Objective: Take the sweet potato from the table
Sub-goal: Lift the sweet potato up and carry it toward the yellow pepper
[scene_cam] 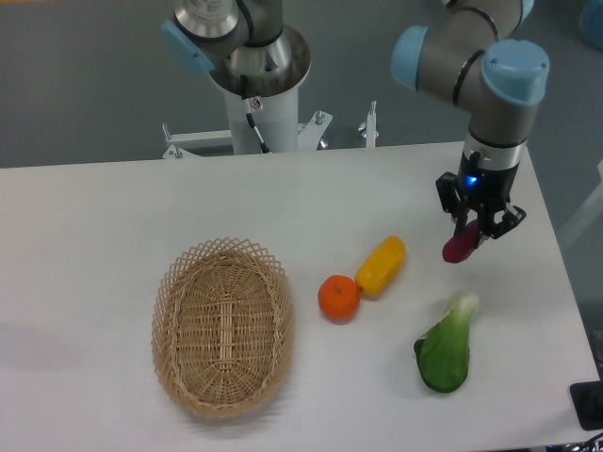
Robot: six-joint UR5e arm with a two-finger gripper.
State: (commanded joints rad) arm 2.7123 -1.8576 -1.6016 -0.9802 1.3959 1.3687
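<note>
The sweet potato is a small reddish-purple oblong, held between the fingers of my gripper at the right side of the white table. Its upper end is hidden by the fingers and its lower end sticks out down and to the left. The gripper is shut on it. It is lifted off the tabletop, though I cannot tell for certain how far.
A yellow-orange oblong vegetable and a round orange fruit lie near the table's middle. A green leafy vegetable lies front right. A woven wicker basket stands front left. The table's right edge is close to the gripper.
</note>
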